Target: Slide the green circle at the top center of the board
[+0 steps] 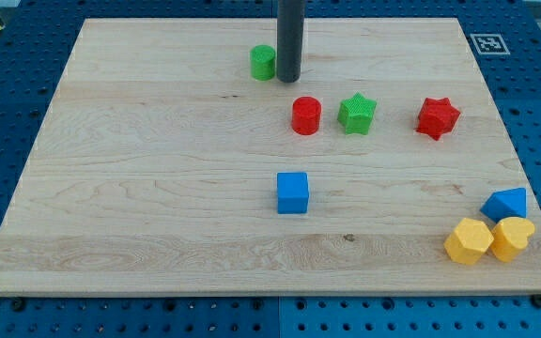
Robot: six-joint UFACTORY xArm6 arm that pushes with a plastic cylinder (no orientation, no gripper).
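Observation:
The green circle (263, 62) stands near the view's top centre of the wooden board (139, 188). My tip (288, 79) is right beside it, on its right side, touching or nearly touching it. The dark rod comes down from the view's top edge.
A red circle (306, 115), a green star (356, 114) and a red star (438, 117) lie in a row below the tip. A blue cube (292, 192) is at the centre. A blue block (505, 203) and two yellow blocks (469, 241) (512, 238) sit at the bottom right.

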